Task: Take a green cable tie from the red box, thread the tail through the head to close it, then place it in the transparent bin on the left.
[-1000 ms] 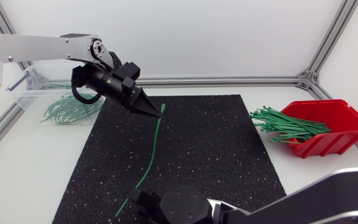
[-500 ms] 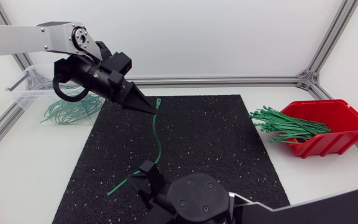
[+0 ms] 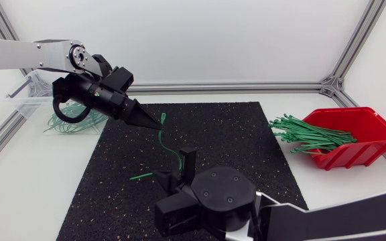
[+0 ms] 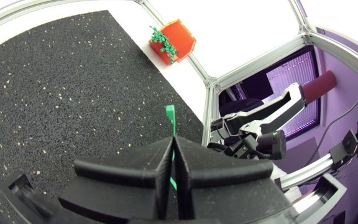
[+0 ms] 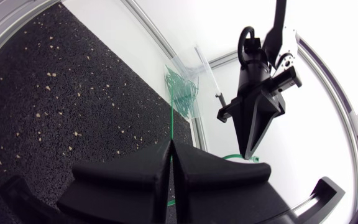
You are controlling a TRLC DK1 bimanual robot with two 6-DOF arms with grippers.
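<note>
Clamping the green cable tie [image 3: 169,146] near its head, the left gripper [image 3: 155,122] holds it above the black mat [image 3: 246,134]. Its fingers are pressed together on the strap, and the head protrudes just ahead of the fingertips. The right gripper [image 3: 181,169] is likewise clenched on the same tie, further along the strap, and the tail projects past its fingers. The transparent bin [image 3: 25,100], with looped green ties [image 3: 72,119], lies just behind the left gripper. The red box [image 3: 360,144], holding loose green ties [image 3: 307,135], sits well apart from both grippers.
</note>
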